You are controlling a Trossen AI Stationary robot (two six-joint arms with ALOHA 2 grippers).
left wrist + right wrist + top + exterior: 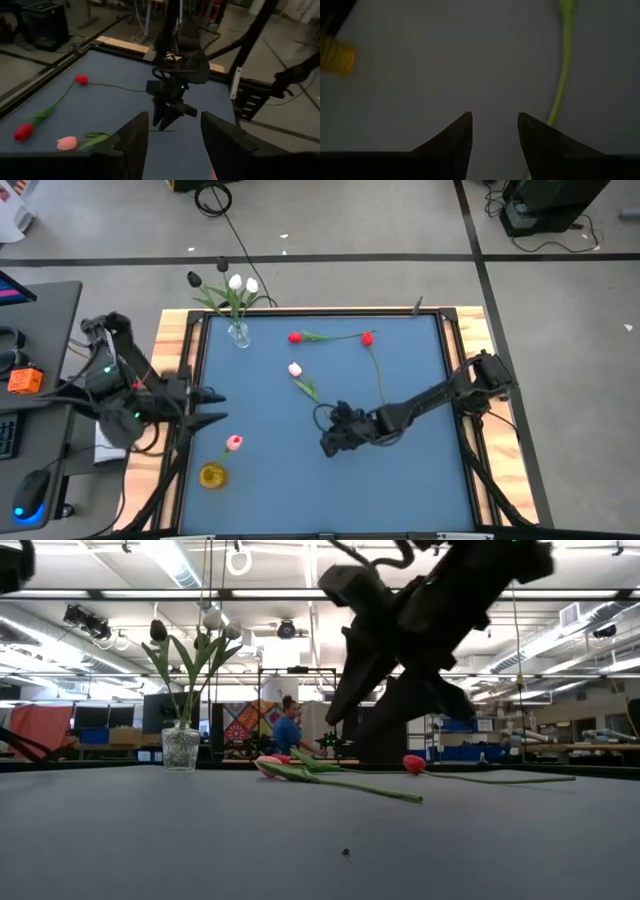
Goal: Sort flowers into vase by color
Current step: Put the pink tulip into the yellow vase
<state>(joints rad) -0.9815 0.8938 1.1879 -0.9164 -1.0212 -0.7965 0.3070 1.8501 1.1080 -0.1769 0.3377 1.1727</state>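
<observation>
A clear vase (pixel 238 335) (pixel 180 748) at the table's far left holds white tulips and two dark ones. Two red tulips (pixel 295 337) (pixel 367 338) and a pink tulip (pixel 295 369) (pixel 66 143) lie flat on the blue mat. A small yellow vase (pixel 212 475) near the left edge holds a pink flower (pixel 234 442). My right gripper (pixel 329 444) (pixel 494 125) hovers open over the mat's middle, with a green stem (pixel 562 75) just beside it. My left gripper (pixel 222 406) (pixel 172 137) is moving, open, at the left edge.
A raised black frame (pixel 170 340) borders the blue mat. The right arm (pixel 430 395) stretches in from the right edge over the red tulip's stem. A person (pixel 288 730) sits in the room beyond the far edge. Bare mat lies toward the near edge (pixel 330 500).
</observation>
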